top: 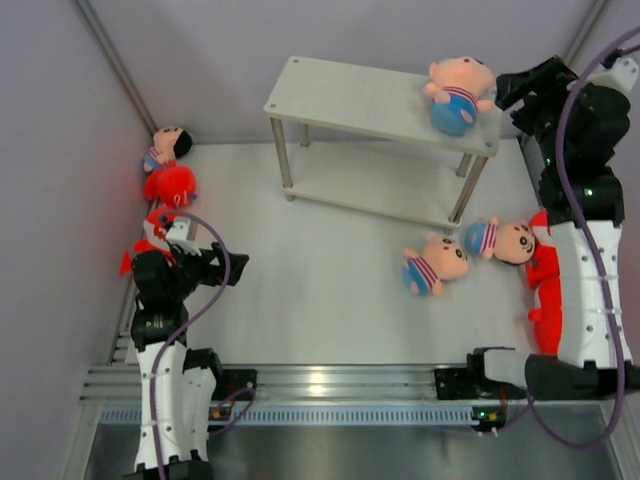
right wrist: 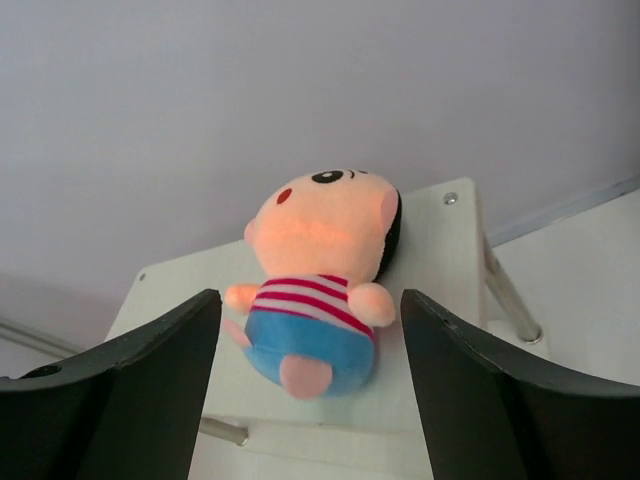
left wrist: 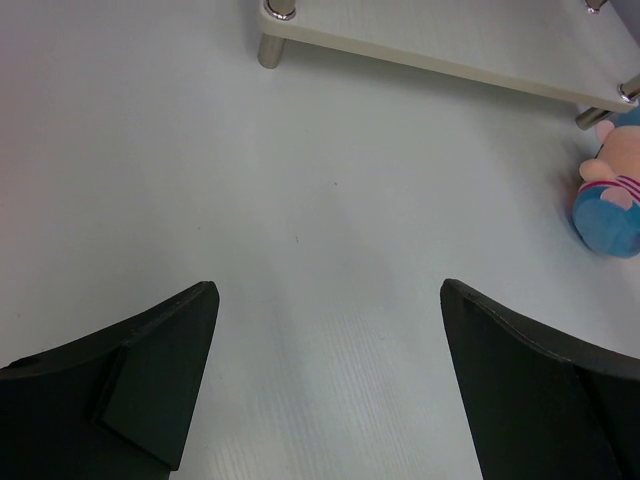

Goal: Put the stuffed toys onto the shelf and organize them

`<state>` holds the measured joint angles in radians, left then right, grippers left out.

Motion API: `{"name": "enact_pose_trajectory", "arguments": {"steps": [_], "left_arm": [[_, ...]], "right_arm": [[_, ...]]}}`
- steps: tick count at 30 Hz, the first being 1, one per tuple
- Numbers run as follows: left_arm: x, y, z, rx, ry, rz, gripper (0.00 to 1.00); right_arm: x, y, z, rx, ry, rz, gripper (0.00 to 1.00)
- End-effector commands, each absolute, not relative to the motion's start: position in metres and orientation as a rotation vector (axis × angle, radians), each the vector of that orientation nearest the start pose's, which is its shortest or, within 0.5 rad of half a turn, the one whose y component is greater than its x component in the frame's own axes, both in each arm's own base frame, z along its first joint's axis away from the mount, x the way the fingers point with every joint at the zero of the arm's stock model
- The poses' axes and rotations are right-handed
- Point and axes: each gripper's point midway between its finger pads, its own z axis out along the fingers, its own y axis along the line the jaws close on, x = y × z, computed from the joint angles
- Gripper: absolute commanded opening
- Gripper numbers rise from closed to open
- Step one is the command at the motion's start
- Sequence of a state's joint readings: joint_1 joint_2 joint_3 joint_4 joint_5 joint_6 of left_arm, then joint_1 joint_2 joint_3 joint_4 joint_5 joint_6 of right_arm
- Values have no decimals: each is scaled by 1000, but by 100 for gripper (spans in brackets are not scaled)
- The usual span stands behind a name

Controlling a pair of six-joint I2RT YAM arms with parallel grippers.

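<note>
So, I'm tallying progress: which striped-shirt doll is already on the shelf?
The doll at the right end of the shelf's top board, before the right gripper; the other three lie on the table.

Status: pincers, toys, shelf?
Left pincer open, empty. Right pincer open, by doll on shelf top. Two dolls on table; more toys far left. Nothing blocking.

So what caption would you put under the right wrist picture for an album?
Open right gripper facing a striped-shirt doll resting on top of the shelf.
</note>
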<state>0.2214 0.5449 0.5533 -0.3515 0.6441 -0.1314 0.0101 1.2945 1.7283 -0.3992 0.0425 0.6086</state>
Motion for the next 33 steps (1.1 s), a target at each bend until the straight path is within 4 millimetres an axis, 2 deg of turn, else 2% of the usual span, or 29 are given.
{"name": "enact_pose_trajectory", "arguments": {"steps": [1, 2, 3, 4, 5, 6, 7, 9, 10, 12, 13, 15, 16, 17, 18, 19, 20, 21, 22, 24, 26, 27, 29, 30, 31, 33], "left_arm": [[244, -62, 215, 162, 1815, -551, 99], [244, -62, 215, 162, 1815, -551, 99], [244, -62, 215, 163, 1815, -550, 99], [244, -63, 215, 164, 1815, -552, 99], [244, -62, 215, 162, 1816, -551, 99], [244, -62, 215, 160, 1817, -548, 99], [245, -61, 215, 155, 1817, -543, 98], [245, -60, 215, 159, 1815, -533, 98], [246, -57, 216, 177, 1808, -498, 99], [249, -50, 218, 230, 1792, -420, 98], [257, -32, 214, 256, 1789, -267, 98], [267, -5, 212, 220, 1795, -86, 98], [271, 10, 206, 223, 1810, 17, 98], [273, 38, 205, 151, 1824, 172, 99], [273, 50, 202, 139, 1837, 247, 98], [269, 65, 189, 113, 1880, 341, 98], [266, 72, 183, 95, 1902, 379, 98], [263, 73, 174, 83, 1926, 381, 98], [261, 70, 167, 81, 1946, 356, 99], [262, 56, 165, 112, 1957, 265, 99], [264, 51, 170, 101, 1945, 224, 99], [266, 42, 169, 124, 1944, 167, 99], [266, 37, 164, 149, 1950, 133, 98], [266, 37, 163, 155, 1955, 129, 98], [266, 39, 163, 150, 1957, 137, 99], [265, 42, 162, 139, 1960, 153, 99]], "right_arm": [[330, -5, 485, 476, 1513, 251, 74], [319, -10, 474, 498, 1520, 226, 76], [294, -11, 474, 494, 1496, 229, 77], [292, -9, 438, 509, 1565, 229, 77], [284, -6, 425, 512, 1582, 249, 77], [266, -1, 419, 508, 1573, 282, 77], [265, 5, 375, 556, 1664, 320, 77], [250, 22, 342, 554, 1736, 421, 77], [245, 27, 294, 625, 1845, 444, 75], [232, 42, 262, 625, 1908, 533, 73], [228, 47, 228, 651, 1972, 552, 73], [220, 52, 217, 637, 1963, 584, 73], [218, 52, 200, 645, 1983, 581, 73], [217, 51, 200, 630, 1958, 583, 73], [217, 50, 182, 646, 1985, 568, 73], [216, 51, 174, 641, 2000, 566, 73], [218, 52, 164, 640, 2019, 571, 73], [219, 54, 145, 645, 2052, 576, 73], [219, 60, 136, 637, 2074, 606, 74], [225, 65, 116, 619, 2097, 632, 74], [229, 71, 108, 591, 2098, 670, 74], [232, 71, 101, 594, 2107, 667, 74], [238, 64, 88, 621, 2108, 620, 74], [237, 62, 73, 648, 2147, 604, 74], [244, 64, 76, 632, 2122, 619, 75], [247, 67, 66, 631, 2147, 638, 75]]}}
